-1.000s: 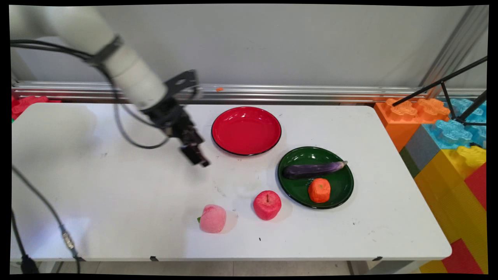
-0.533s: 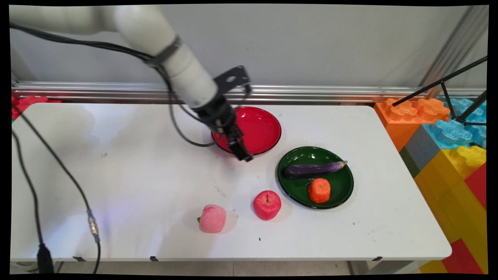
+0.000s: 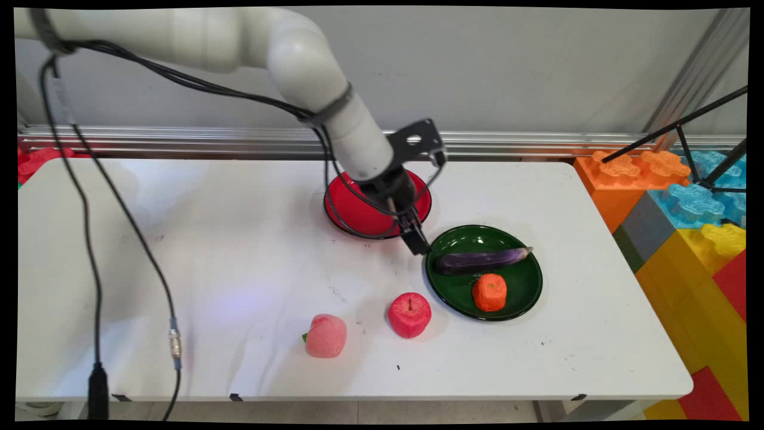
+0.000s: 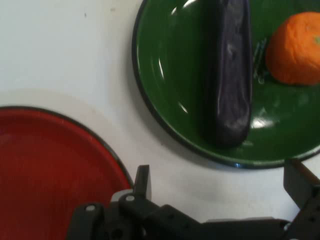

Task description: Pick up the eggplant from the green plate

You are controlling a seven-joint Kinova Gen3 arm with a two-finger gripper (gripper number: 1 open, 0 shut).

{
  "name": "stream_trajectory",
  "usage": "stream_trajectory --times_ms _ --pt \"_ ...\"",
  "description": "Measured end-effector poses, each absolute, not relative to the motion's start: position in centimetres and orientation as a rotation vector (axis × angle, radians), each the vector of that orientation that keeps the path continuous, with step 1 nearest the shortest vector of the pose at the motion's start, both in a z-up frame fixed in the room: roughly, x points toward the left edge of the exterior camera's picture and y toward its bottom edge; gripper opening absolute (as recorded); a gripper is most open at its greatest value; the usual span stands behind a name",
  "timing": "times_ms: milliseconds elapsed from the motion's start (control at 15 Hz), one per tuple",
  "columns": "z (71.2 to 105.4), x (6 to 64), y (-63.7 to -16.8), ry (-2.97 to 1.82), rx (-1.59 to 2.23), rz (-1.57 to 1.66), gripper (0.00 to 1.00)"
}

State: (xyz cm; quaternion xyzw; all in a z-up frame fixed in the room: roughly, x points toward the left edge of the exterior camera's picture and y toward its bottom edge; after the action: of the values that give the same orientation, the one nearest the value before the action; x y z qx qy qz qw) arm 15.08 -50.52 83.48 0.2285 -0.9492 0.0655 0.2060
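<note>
My gripper [image 3: 419, 243] hangs low between the red plate [image 3: 349, 209] and the green plate [image 3: 471, 239], just left of the green plate's rim. In the hand view my gripper [image 4: 220, 185] is open with nothing between its fingers. A purple eggplant [image 3: 480, 260] and an orange [image 3: 489, 292] lie on the green plate. The eggplant [image 4: 230, 75] is the thing nearest ahead of the fingers, with the orange [image 4: 295, 47] beyond it on the green plate [image 4: 165, 75]. The bare red plate [image 4: 50, 170] sits to the left. A red apple [image 3: 410, 315] and a pink peach [image 3: 326, 335] rest on the table nearer the front.
Large coloured building blocks [image 3: 686, 203] stand off the table's right end, with black tripod legs [image 3: 686, 128] over them. A metal rail [image 3: 537, 143] runs along the back edge. Black cables [image 3: 95, 239] hang over the table's left part. A red block [image 3: 36, 161] lies at the far left.
The arm has swung to the right, from the table's left middle, across the red plate's front, to the green plate's left rim. The fruit and plates have not moved.
</note>
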Motion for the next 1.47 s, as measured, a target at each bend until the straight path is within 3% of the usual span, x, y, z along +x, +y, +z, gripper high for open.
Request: stream_trajectory --times_ms 733,1467 --pt "79.0 8.6 -52.5 -2.667 0.601 0.151 1.00" --pt "76.8 6.8 -53.2 -2.712 0.578 0.139 1.00"
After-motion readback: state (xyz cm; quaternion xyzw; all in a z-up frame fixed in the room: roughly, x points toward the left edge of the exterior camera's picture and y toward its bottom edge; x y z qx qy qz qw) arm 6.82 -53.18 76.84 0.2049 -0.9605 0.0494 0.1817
